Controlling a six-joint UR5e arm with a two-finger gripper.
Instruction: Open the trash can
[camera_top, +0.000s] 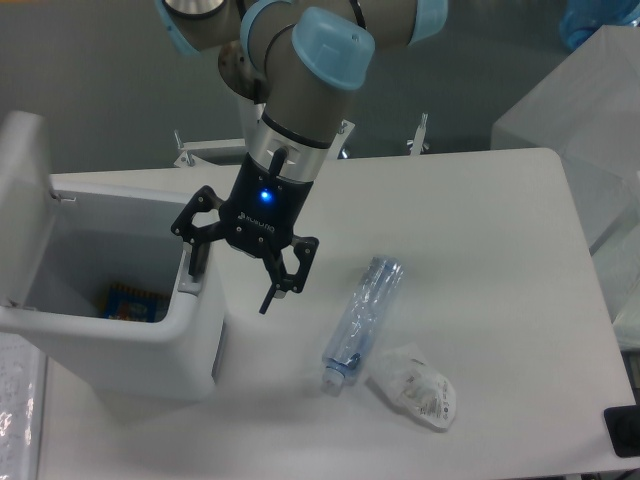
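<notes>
The trash can (120, 345) is a large white boxy bin at the left of the table. Its lid (25, 200) stands raised on the far left side, so the inside shows. A blue and yellow item (130, 300) lies at the bottom. A grey tab (188, 287) sits on the right rim. My gripper (235, 278) is open and points down over that right rim. One finger (198, 258) is just inside the rim beside the tab, and the other (278, 288) hangs outside the bin above the table. It holds nothing.
A clear plastic bottle (362, 315) lies on the table right of the gripper, with a crumpled plastic bag (415, 388) beside its cap end. A black object (622, 432) sits at the bottom right corner. A white box (590, 110) stands beyond the table's right edge.
</notes>
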